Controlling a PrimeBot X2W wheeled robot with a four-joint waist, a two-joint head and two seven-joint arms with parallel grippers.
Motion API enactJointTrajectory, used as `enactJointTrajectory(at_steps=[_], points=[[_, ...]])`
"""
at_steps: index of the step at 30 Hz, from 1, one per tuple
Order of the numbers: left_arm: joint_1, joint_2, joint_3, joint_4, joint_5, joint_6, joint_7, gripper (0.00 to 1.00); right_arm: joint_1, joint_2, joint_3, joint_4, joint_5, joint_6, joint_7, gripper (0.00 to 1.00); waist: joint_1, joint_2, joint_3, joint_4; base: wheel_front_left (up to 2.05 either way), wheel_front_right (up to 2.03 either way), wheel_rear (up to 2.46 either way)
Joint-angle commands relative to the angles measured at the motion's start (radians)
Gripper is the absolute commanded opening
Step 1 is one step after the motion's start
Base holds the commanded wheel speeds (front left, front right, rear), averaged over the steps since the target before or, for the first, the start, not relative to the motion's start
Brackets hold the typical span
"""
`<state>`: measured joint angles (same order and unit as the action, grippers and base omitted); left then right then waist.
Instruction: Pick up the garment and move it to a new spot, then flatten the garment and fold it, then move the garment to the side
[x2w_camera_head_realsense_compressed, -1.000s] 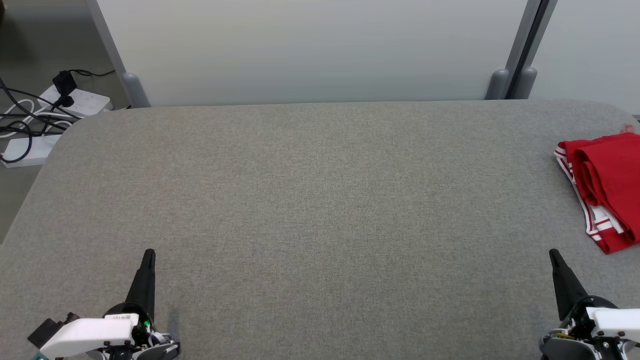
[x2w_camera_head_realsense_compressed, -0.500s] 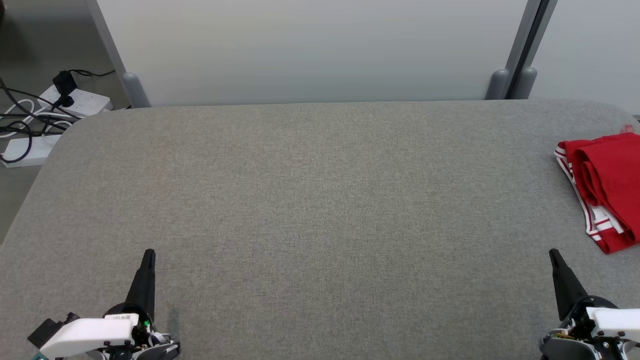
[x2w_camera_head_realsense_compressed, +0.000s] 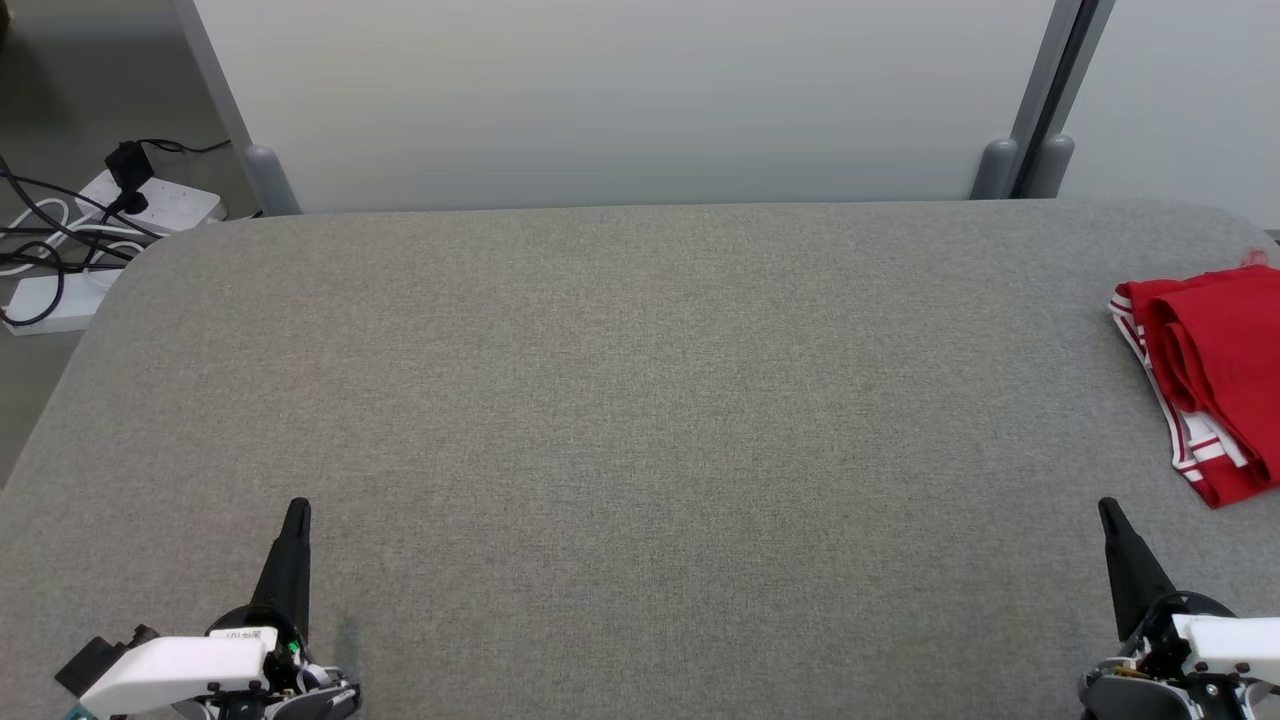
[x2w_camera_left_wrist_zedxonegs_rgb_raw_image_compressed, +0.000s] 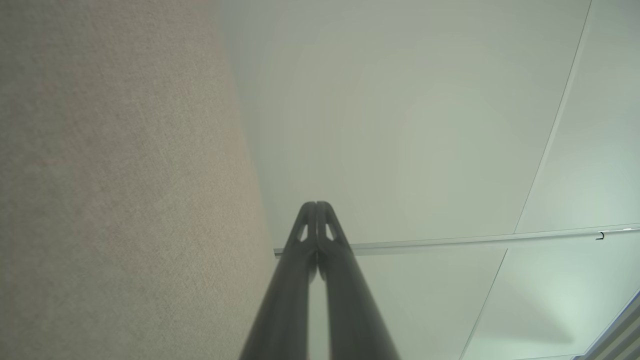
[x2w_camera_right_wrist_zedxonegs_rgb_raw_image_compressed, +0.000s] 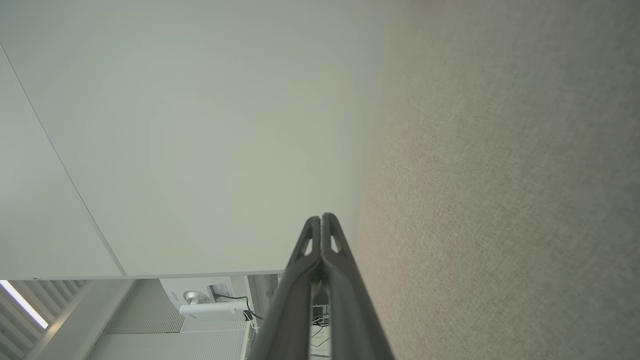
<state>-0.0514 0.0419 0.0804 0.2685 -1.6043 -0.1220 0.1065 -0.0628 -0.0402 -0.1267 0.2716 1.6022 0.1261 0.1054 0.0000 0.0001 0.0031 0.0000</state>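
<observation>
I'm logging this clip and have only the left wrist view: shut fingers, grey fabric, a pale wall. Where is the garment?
Observer: The red garment, trimmed with white stripes, lies folded at the right edge of the table. The head view's right border cuts part of it off.
Operator: Is the right gripper on it?
Observer: No. The right gripper is shut and empty, nearer the robot than the garment and apart from it.
Operator: Is there anything off the table?
Observer: White power strips with dark cables lie on the floor beyond the table's far left corner.
</observation>
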Motion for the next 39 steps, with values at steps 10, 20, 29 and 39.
enactJointTrajectory(at_steps=[10, 20, 29, 39], points=[[-0.057, 0.008, 0.033, -0.023, -0.004, -0.009, 0.007, 0.0, -0.045, -0.011, 0.013, -0.027, 0.007, 0.005, 0.007, 0.0, 0.0, -0.0001, 0.0, 0.0, 0.0, 0.0, 0.0], [-0.057, 0.008, 0.033, -0.023, -0.004, -0.009, 0.007, 0.0, -0.045, -0.011, 0.013, -0.027, 0.007, 0.005, 0.008, 0.0, 0.0, -0.0001, 0.0, 0.0, 0.0, 0.0, 0.0], [-0.057, 0.008, 0.033, -0.023, -0.004, -0.009, 0.007, 0.0, -0.045, -0.011, 0.013, -0.027, 0.007, 0.005, 0.008, 0.0, 0.0, -0.0001, 0.0, 0.0, 0.0, 0.0, 0.0], [-0.057, 0.008, 0.033, -0.023, -0.004, -0.009, 0.007, 0.0, -0.045, -0.011, 0.013, -0.027, 0.006, 0.005, 0.008, 0.0, 0.0, -0.0001, 0.0, 0.0, 0.0, 0.0, 0.0]])
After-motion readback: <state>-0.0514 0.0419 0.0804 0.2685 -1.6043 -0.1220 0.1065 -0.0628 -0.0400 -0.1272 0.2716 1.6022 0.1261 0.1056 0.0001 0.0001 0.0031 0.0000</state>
